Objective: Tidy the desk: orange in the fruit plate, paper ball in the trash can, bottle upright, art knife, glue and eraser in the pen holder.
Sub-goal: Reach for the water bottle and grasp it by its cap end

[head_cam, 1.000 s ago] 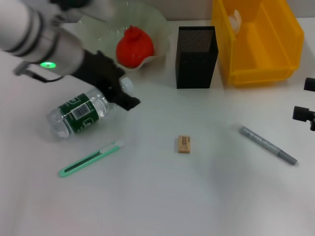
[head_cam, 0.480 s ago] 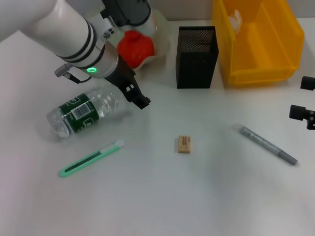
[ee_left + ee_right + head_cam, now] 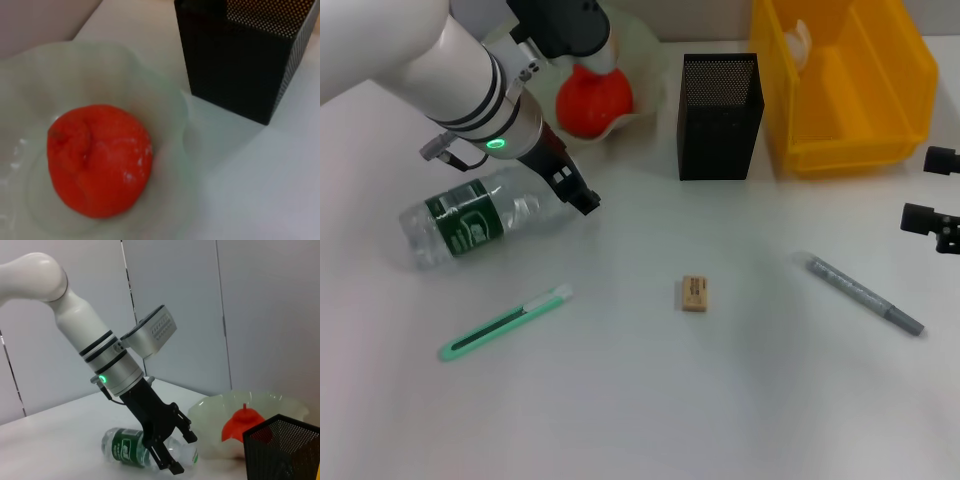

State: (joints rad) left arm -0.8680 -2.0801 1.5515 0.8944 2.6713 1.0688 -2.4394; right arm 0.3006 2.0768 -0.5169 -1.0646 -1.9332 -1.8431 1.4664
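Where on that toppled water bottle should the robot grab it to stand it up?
Probably around the clear body near the cap end. The bottle lies on its side, cap toward the fruit plate, and the open left gripper already hangs above that end. Coming from above, fingers straddling the round body, looks simplest.

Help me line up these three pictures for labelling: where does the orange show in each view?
Head view: the orange lies in the fruit plate, beside the pen holder, partly behind the left arm.
Left wrist view: the orange fills the plate's middle, close up.
Right wrist view: the orange peeks over the plate's rim.
Shared landmark: the black mesh pen holder.
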